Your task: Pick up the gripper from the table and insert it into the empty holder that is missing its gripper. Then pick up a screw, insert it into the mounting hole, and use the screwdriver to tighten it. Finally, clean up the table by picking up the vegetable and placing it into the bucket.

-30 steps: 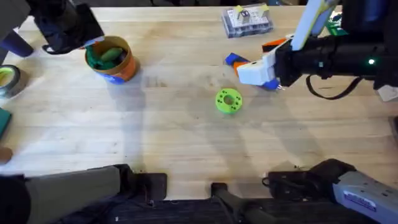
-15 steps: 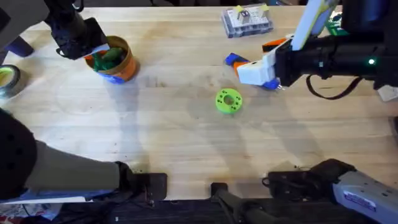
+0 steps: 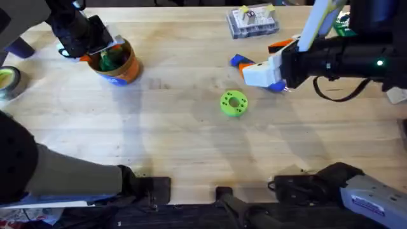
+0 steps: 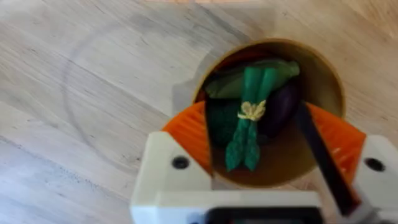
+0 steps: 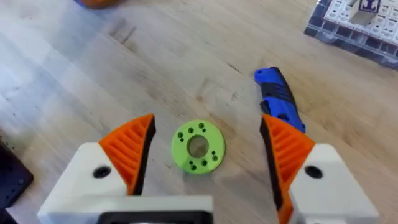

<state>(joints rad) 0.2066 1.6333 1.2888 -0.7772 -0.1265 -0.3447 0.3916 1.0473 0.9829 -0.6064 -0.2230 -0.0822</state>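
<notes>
Green and likely soft and light, the asparagus-like vegetable point(image 4: 250, 118) lies inside the orange bucket point(image 3: 117, 62) at ten o'clock on the tabletop point(image 3: 191, 146), the left tool point(image 4: 273, 155) spread open above it, best pinched mid-stalk.

Premises: a robotics lab or workshop bench. Evidence: a pale wooden work table point(image 3: 191, 146) with two robot arms mounted at its near edge; a clear compartmented parts box point(image 3: 253, 21) of small hardware at the far side; a blue-handled screwdriver point(image 5: 278, 98); a green drilled mounting disc point(image 3: 233, 103); a roll of tape point(image 3: 9, 83) at the left edge.
</notes>
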